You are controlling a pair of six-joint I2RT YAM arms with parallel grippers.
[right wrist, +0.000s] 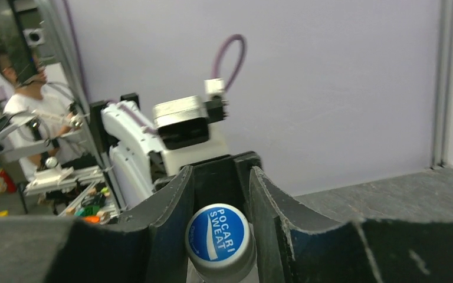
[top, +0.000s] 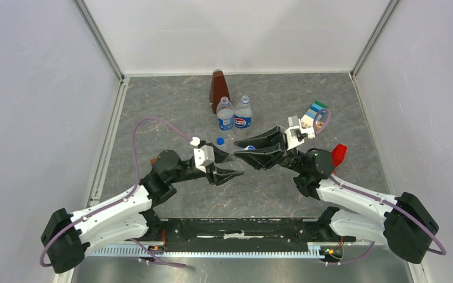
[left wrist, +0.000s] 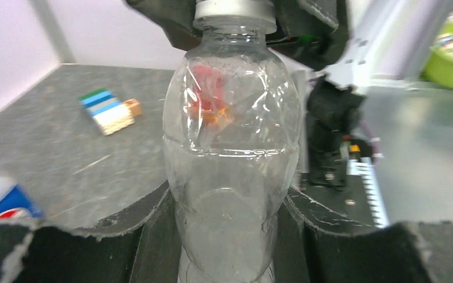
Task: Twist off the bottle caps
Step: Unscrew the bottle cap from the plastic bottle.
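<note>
1. If you go by the top view, both arms meet just short of the middle of the table [top: 171,118], and the unlabelled bottle [left wrist: 233,147] sits between them.
2. The left gripper [top: 238,166] is clamped on the lower body of that bottle. In the left wrist view its two black fingers press in on both sides of the clear plastic. The bottle looks empty, and you can see a reddish blur through it.
3. The right gripper [top: 249,150] comes in from 3 o'clock. Its fingers are closed around the white cap [right wrist: 219,237], which has the blue mark on top. In the right wrist view the cap sits snug between the two pads, touching both as far as I can tell. The cap is on the neck, but I can't tell how far it's threaded.
4. The two labelled bottles [top: 226,118] stand upright and side by side at 12 o'clock from the grippers. They touch or nearly touch each other and sit apart from both arms. Their tops are too small here to say much about them.
5. A loose blue cap [top: 220,141] lies on the table at about 10 o'clock from the held bottle, near the left wrist.
6. The brown pyramid [top: 218,87] stands just behind the labelled bottles, further out at 12 o'clock.
7. The toy blocks [top: 312,115] sit at 2 o'clock, and a red block [top: 338,154] is at 3 o'clock, beside the right arm.
</note>
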